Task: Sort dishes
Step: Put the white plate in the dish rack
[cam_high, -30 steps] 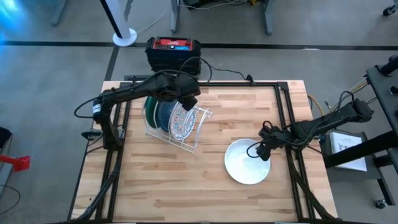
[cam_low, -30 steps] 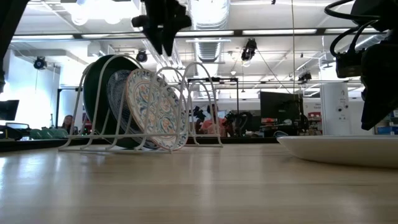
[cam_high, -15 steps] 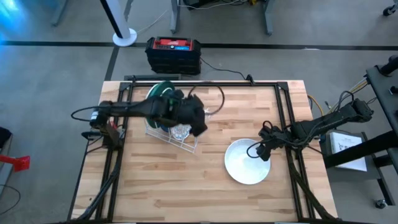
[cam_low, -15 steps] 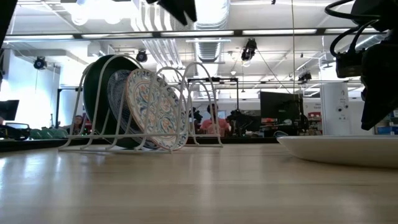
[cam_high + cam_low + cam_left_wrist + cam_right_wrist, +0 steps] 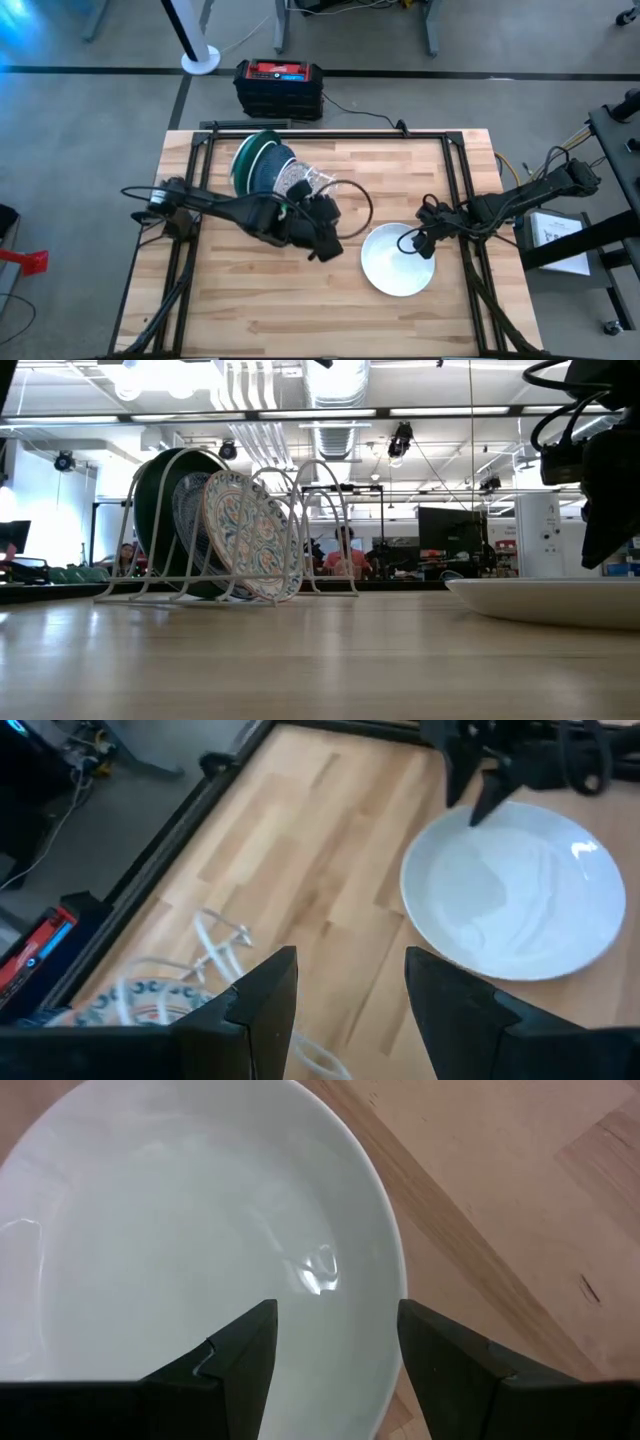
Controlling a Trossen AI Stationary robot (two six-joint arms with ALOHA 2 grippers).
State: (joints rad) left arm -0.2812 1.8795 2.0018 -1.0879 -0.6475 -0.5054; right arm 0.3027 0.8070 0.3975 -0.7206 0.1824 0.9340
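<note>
Plate, plain white round ceramic [image 5: 398,260], lies flat lower right of high view, apart from white wire rack [image 5: 290,190] w/ 3 plates upper left. Right gripper [image 5: 422,243] hovers over its rim, fingers apart, empty. Left gripper [image 5: 328,246] mid-frame, parted, empty. Likely stiff, slick, chips easily; pinch at rim.

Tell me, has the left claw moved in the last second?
Yes. The left claw, open and empty, has swung away from the wire rack toward the white plate, which lies flat on the table.
</note>
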